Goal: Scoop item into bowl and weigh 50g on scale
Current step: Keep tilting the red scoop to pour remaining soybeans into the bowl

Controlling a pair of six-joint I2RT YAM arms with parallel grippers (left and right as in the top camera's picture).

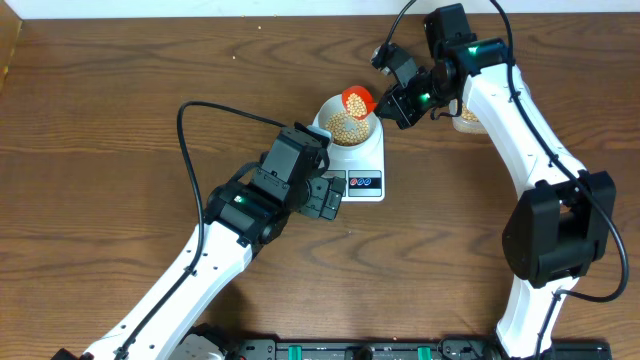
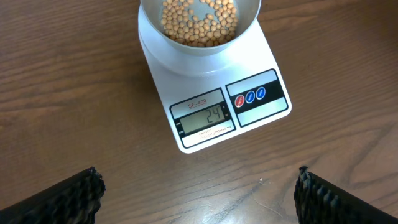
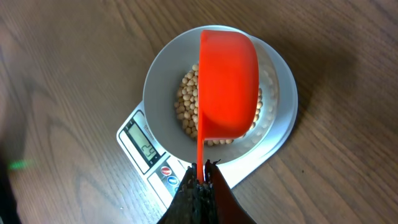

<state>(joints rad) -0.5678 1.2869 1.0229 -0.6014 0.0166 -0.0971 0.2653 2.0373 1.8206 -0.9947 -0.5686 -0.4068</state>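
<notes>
The white scale (image 1: 365, 183) (image 2: 261, 115) (image 3: 134, 146) carries the pale bowl (image 1: 347, 122) (image 2: 199, 46) (image 3: 165, 87), which holds a layer of tan beans (image 2: 199, 22) (image 3: 186, 112). The display reads 24. An orange scoop (image 1: 358, 99) (image 3: 227, 84) hangs over the bowl, its thin handle pinched in my shut right gripper (image 1: 393, 100) (image 3: 200, 174). My left gripper (image 1: 322, 195) (image 2: 199, 193) stands open just in front of the scale, with only bare wood between its fingers (image 2: 68, 196).
A clear tub with more beans (image 1: 466, 116) peeks out behind the right arm at the back right. The left arm lies across the front left of the brown wooden table (image 1: 120, 120).
</notes>
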